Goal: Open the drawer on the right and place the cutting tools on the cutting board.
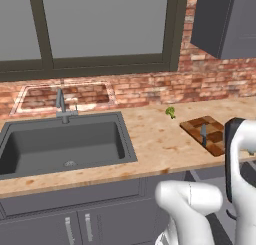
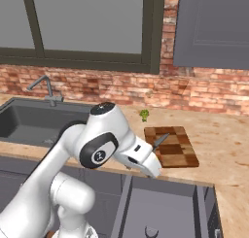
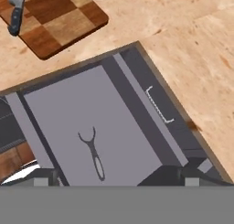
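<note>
Drawer (image 3: 91, 127) open, one knife (image 3: 16, 10) lies on the cutting board (image 3: 59, 24).
Gripper (image 3: 116, 179) fingers spread above the remaining peeler-like tool (image 3: 93, 152), positioned for pickup.

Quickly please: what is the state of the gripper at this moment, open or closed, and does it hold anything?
Gripper: open, holding nothing, above the open drawer.

red brick wall (image 1: 150, 89) behind the sink (image 1: 65, 144); a dark-framed window (image 1: 100, 29) above it, a grey wall cabinet (image 1: 225, 21) to its right, grey cabinet doors (image 1: 75, 224) below.
</note>
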Controlling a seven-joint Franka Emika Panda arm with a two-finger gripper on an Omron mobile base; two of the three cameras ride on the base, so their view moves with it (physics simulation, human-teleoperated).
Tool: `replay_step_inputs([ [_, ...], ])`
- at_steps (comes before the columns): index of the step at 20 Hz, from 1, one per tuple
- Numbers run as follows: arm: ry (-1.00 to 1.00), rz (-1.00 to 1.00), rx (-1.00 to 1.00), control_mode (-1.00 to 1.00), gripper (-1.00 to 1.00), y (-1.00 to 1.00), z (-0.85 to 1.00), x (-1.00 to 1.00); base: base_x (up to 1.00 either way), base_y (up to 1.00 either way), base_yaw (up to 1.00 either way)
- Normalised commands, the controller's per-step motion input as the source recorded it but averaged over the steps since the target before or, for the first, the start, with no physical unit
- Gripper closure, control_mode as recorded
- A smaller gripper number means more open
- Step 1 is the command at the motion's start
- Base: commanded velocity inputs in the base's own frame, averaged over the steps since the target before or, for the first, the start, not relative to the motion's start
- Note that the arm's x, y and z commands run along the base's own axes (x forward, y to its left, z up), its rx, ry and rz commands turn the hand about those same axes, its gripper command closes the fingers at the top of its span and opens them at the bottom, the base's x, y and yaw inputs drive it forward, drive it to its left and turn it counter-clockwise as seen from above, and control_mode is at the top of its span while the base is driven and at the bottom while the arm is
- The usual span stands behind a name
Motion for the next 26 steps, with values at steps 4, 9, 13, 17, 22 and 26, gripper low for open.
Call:
replay_step_inputs([
  [4, 0.0, 0.0, 0.01, -1.0, -1.0, 0.23, -0.2, -0.44, 0.0, 0.0, 0.0],
  [9, 0.0, 0.0, 0.0, -1.0, -1.0, 0.25, -0.3, -0.13, 0.0, 0.0, 0.0],
  [13, 0.0, 0.0, 0.01, -1.0, -1.0, 0.14, -0.32, -0.05, 0.0, 0.0, 0.0],
  [17, 0.0, 0.0, 0.04, -1.0, -1.0, 0.05, -0.28, -0.19, 0.0, 0.0, 0.0],
  [22, 0.0, 0.0, 0.07, -1.0, -1.0, 0.0, -0.25, -0.35, 0.0, 0.0, 0.0],
  [26, 0.0, 0.0, 0.06, -1.0, -1.0, 0.13, -0.38, -0.28, 0.0, 0.0, 0.0],
])
